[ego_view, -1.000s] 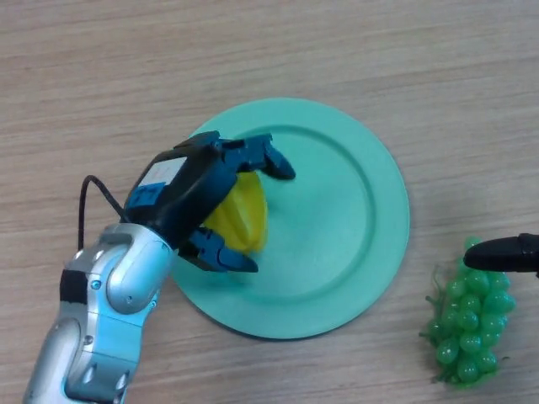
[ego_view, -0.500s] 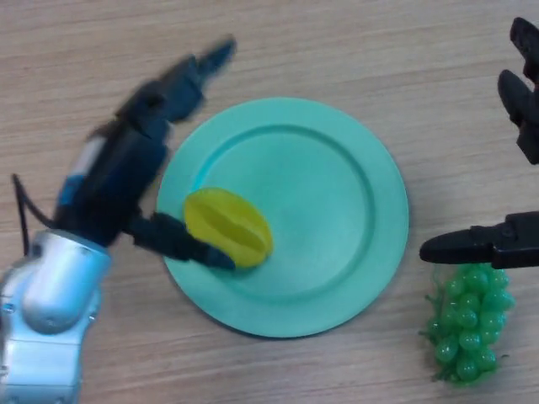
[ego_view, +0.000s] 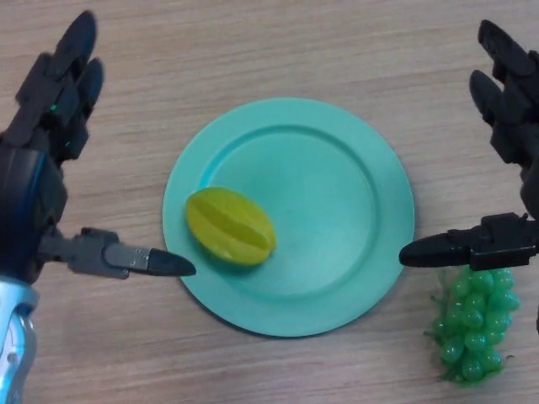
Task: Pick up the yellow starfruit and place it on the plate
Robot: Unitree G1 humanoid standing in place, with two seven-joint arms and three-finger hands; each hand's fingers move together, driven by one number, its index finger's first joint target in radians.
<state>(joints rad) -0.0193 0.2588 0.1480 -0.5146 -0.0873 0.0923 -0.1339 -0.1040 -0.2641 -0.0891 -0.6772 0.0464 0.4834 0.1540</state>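
Yellow ridged starfruit (ego_view: 230, 226) lying on round green plate (ego_view: 337, 210), released; black left hand (ego_view: 38, 177) and right hand (ego_view: 514, 168) splayed wide, empty.

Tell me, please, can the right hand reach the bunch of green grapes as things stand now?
Probably yes. The right hand is open, and its thumb lies just over the top of the green grapes, which sit on the table beside the plate. Nothing stands between them.
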